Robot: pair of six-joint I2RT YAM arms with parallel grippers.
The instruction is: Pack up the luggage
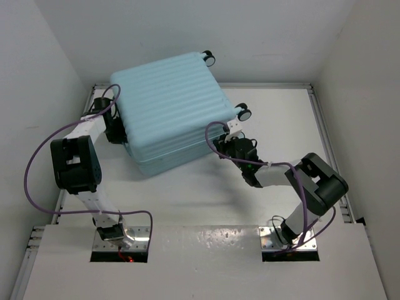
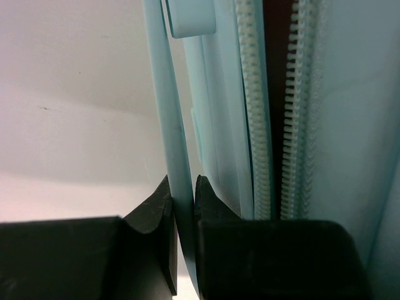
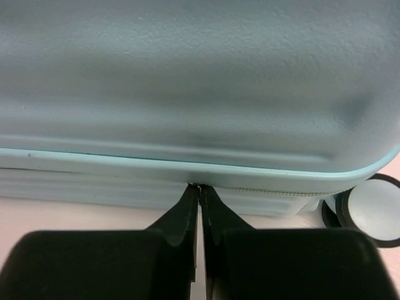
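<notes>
The big pale blue ribbed suitcase (image 1: pixel 169 106) lay flat across the back of the table (image 1: pixel 187 200), wheels (image 1: pixel 244 114) at its far right. The left end effector (image 2: pixel 181 195) was clamped on a thin edge along its left side. The right end effector (image 3: pixel 199 189), closed right up, touched the zip seam (image 3: pixel 269 192) straight ahead, near-right side.

This is a robotics lab test cell. A plain white tabletop (image 1: pixel 206 206) is boxed in on three sides by bare white panel walls (image 1: pixel 37 75), with aluminium rails (image 1: pixel 329 150) along its edges. A black-and-white left robot arm (image 1: pixel 75 165) and its twin on the right (image 1: pixel 322 181) are bolted to metal base plates (image 1: pixel 272 237) at the near edge, trailing purple cables (image 1: pixel 29 172).
</notes>
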